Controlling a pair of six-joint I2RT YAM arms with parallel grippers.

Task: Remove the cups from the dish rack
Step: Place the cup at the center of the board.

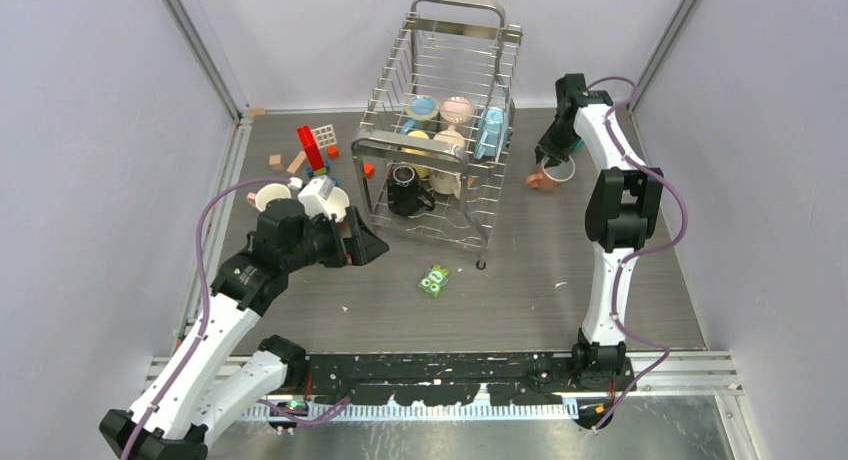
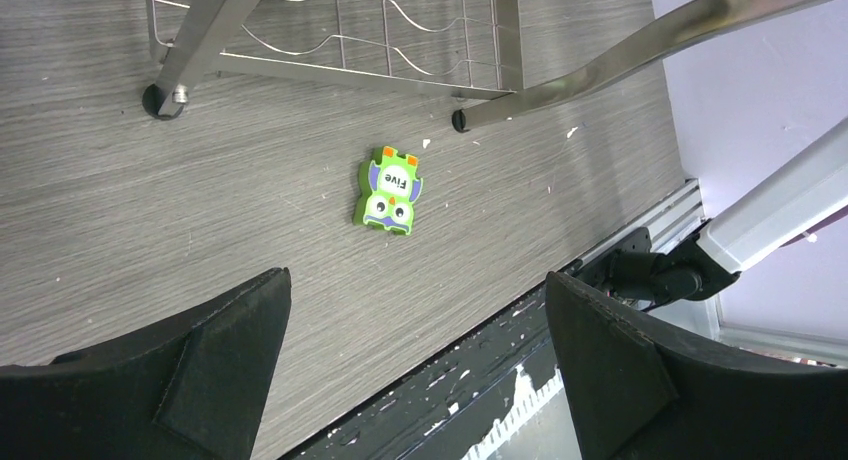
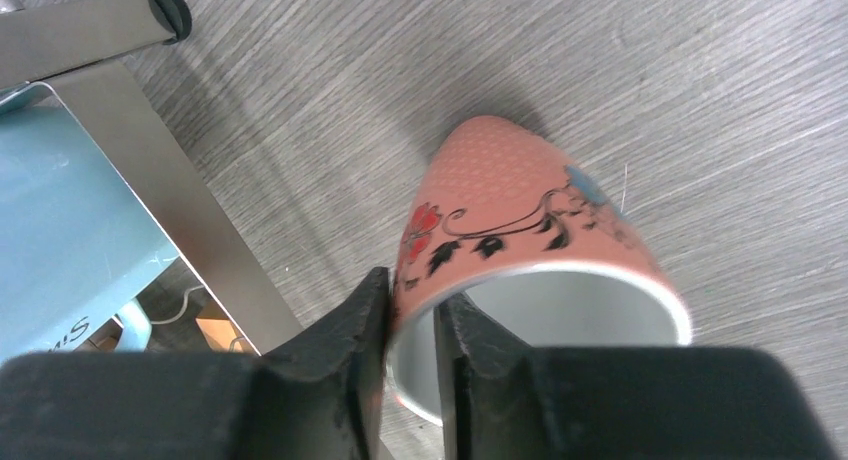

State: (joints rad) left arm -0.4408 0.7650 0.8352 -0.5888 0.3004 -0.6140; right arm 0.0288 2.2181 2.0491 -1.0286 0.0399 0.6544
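Note:
The silver wire dish rack [image 1: 492, 195] stands at the back middle. It holds several cups: a black one [image 1: 405, 190] low at the front, then a light blue [image 1: 422, 107], a pale pink [image 1: 457, 110] and a yellow one [image 1: 420, 145]. My right gripper [image 1: 553, 165] is right of the rack. In the right wrist view it [image 3: 412, 310] is shut on the rim of a tilted salmon cup [image 3: 510, 200], one finger inside and one outside. My left gripper [image 1: 378, 248] is open and empty at the rack's front left; the left wrist view [image 2: 420, 320] shows bare table between its fingers.
Two cups [image 1: 268, 194] [image 1: 330, 202] stand on the table left of the rack, by my left arm. Coloured toy blocks [image 1: 312, 148] lie behind them. A small green owl-shaped block lies before the rack. A rack foot [image 2: 165, 98] shows. Walls close both sides.

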